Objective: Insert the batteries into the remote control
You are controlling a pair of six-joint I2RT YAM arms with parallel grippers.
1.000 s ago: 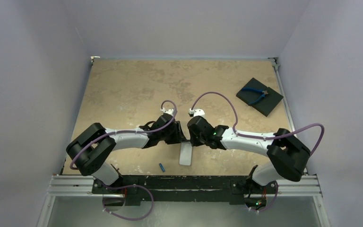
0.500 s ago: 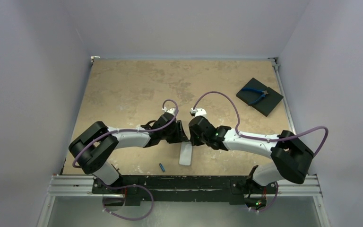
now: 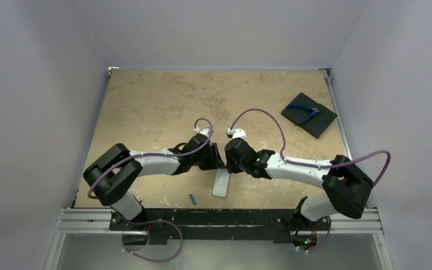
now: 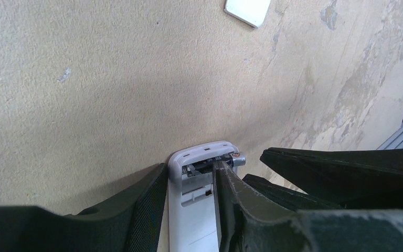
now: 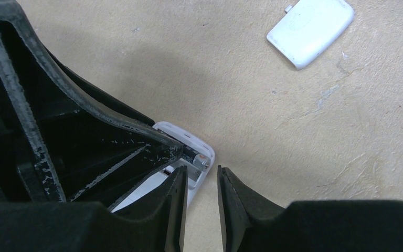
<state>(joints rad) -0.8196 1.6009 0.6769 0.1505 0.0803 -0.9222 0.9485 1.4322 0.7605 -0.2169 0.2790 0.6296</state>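
One left finger beside remote, the other over its battery compartment; right fingers (image 5: 231,205) slightly apart at its open end, dark battery (image 4: 225,159) seated there. Blue battery (image 3: 192,198) by near edge of worktop (image 3: 146,107).

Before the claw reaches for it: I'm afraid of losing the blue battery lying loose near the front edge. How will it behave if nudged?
The blue battery is a small cylinder lying on its side, so a sideways nudge would probably roll it. Being so thin, it may slip from a pinch. It looks rigid, unlikely to bend.
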